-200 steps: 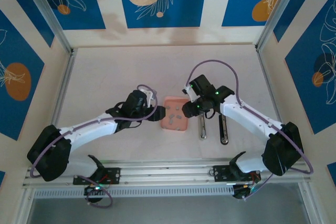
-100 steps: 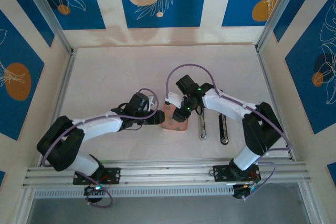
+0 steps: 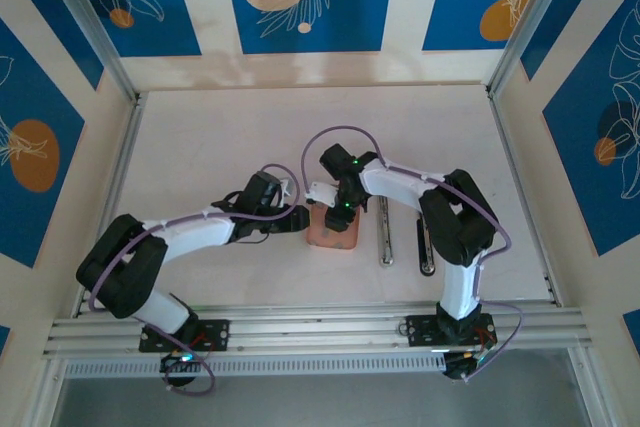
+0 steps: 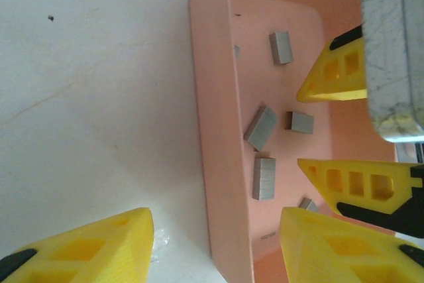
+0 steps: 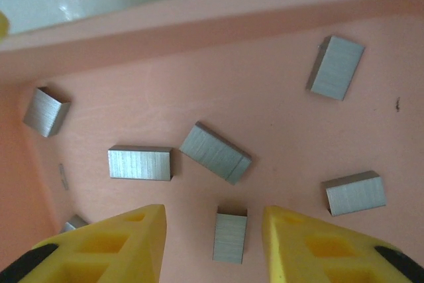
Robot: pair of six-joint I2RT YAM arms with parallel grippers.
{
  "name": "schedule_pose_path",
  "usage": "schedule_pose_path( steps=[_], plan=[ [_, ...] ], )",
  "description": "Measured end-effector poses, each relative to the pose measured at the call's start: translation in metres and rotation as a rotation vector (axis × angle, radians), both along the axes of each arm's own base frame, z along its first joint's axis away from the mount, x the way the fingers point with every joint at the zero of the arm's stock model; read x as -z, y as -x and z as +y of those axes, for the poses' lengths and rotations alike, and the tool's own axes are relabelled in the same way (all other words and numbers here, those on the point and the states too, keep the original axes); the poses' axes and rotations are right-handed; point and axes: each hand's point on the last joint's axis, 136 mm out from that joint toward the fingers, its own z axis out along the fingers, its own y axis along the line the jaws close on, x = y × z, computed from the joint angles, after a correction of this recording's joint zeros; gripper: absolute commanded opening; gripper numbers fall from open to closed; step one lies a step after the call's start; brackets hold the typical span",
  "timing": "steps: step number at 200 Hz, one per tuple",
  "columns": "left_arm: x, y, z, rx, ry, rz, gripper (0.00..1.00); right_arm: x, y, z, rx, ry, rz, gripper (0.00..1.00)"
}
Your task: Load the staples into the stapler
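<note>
My right claw (image 5: 212, 226) hung partly open over the floor of the pink tray (image 5: 199, 18), its yellow fingers (image 5: 119, 246) standing either side of one short staple strip (image 5: 230, 236) and touching nothing. Around it the other staples (image 5: 215, 152) lay scattered flat on the tray floor, apart from one another, one tucked near a corner. My left claw (image 4: 215, 253) was open too, one finger outside over the table (image 4: 79, 84) and the other inside, straddling the tray wall nearest it without visibly pinching it. From above, the tray sat between both wrists, with the stapler (image 3: 384, 235), seemingly lying open as two long bars, just beside it on the right. To make the pick well, I judged, the right claw needed to come straight down with the strip centred, fingers meeting its long flanks squarely, not its ends, and close gently, since joined staples may snap or skid on smooth plastic. The left claw would do best to clamp the wall beforehand, so the tray could not slide under the push.
</note>
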Motion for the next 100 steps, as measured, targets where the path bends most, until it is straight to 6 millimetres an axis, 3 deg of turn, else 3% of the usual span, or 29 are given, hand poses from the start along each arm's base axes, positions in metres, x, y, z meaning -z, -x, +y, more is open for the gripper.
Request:
schedule_pose_path(
  steps=[59, 100],
  plan=[
    [0.008, 0.001, 0.000, 0.002, -0.014, 0.022, 0.52, 0.016, -0.006, -0.004, 0.005, 0.081, -0.001, 0.33],
    [0.010, 0.002, 0.003, -0.002, -0.027, 0.027, 0.52, 0.017, -0.010, -0.005, 0.016, 0.137, -0.035, 0.21]
  ],
)
